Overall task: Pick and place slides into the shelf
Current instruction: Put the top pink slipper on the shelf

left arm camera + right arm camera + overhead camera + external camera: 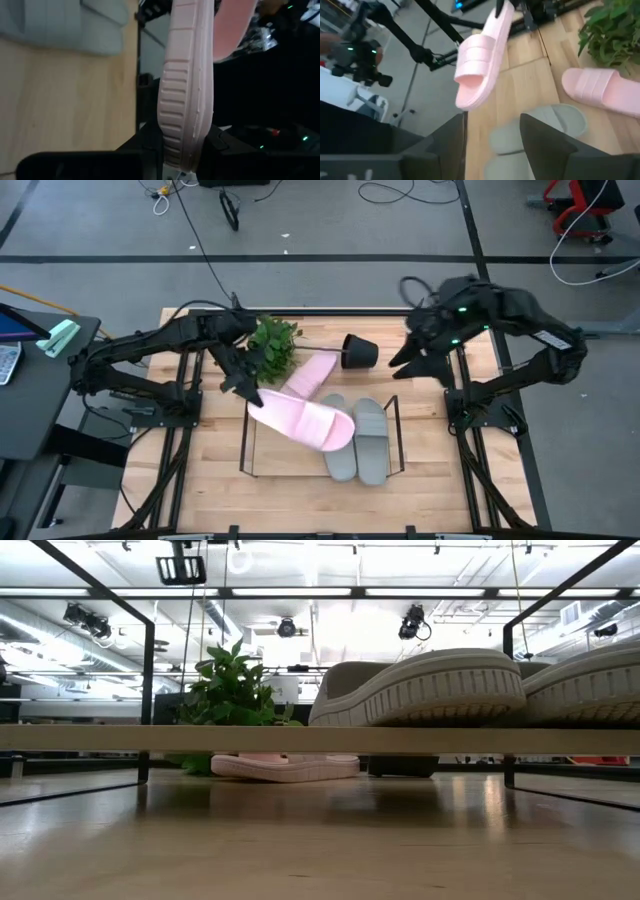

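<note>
Bright overhead lighting; soft shadows; left wrist view blurred close-up.

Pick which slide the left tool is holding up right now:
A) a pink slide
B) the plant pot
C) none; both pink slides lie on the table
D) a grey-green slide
A: the left tool grips a pink slide by its edge, raised over the shelf; the second pink slide lies by the plant.

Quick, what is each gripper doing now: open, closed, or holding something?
Left gripper: closed on a pink slide, held above the shelf.
Right gripper: jaws open, holding nothing.
</note>
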You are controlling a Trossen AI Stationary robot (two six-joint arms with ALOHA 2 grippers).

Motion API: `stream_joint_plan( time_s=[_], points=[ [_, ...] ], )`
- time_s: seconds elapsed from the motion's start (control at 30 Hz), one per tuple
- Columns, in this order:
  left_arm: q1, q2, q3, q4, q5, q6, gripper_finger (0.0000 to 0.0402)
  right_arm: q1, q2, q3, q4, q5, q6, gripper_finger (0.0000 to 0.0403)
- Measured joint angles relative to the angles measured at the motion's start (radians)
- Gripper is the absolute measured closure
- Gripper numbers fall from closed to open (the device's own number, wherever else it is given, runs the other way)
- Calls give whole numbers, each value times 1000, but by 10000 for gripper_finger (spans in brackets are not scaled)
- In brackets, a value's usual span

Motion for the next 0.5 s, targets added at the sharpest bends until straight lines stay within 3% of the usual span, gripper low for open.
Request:
stream_joint_plan(
  time_s=[0.27,0.5],
  points=[
    [-70,4,8,-89,-146,76,332,-5,156,0,13,-44,-25,203],
    [-107,4,83,-151,-274,117,334,-5,290,0,196,-151,4,202]
  ],
)
